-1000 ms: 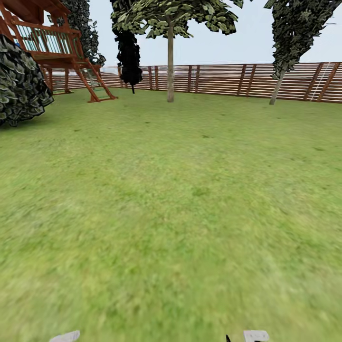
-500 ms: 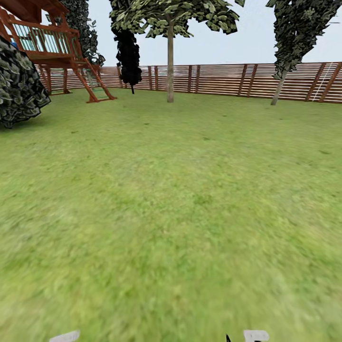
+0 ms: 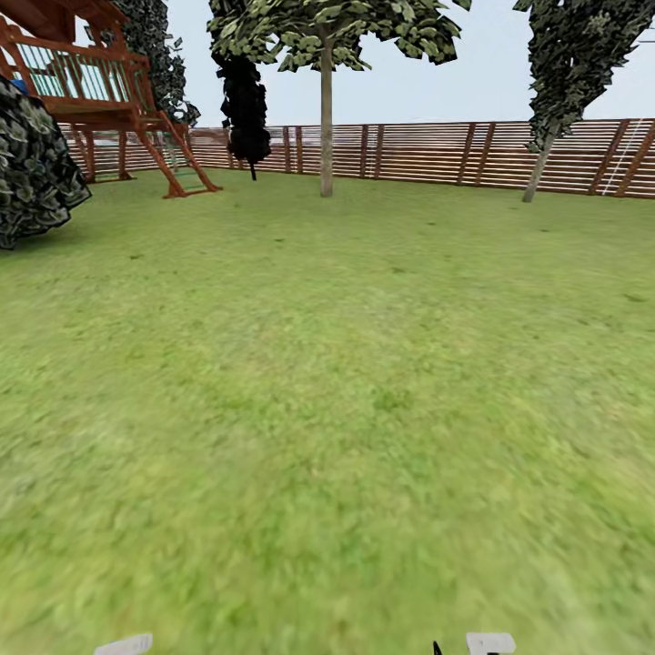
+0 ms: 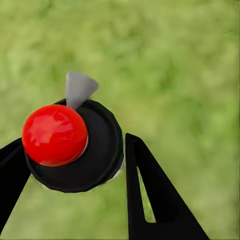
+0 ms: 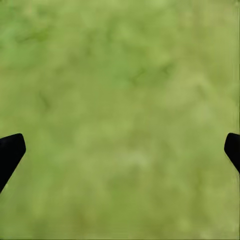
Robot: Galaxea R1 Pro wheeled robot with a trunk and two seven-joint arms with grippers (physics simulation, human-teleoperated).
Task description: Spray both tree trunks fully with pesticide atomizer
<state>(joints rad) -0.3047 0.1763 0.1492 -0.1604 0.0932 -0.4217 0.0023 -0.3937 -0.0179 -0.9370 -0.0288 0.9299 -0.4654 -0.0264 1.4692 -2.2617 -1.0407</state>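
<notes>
Left gripper (image 4: 70, 160) clamped on atomizer (image 4: 75, 145) over lawn (image 3: 327, 391); right gripper (image 5: 120, 150) spread wide; tree (image 3: 326, 118) far ahead by fence (image 3: 437, 150).

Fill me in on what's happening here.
The robot is out on the lawn, facing a wooden fence with a bare-trunked tree ahead. Its left gripper is closed around the atomizer, seen from above: black body, red cap. The right gripper hangs open over grass, holding nothing. No spraying is visible.
</notes>
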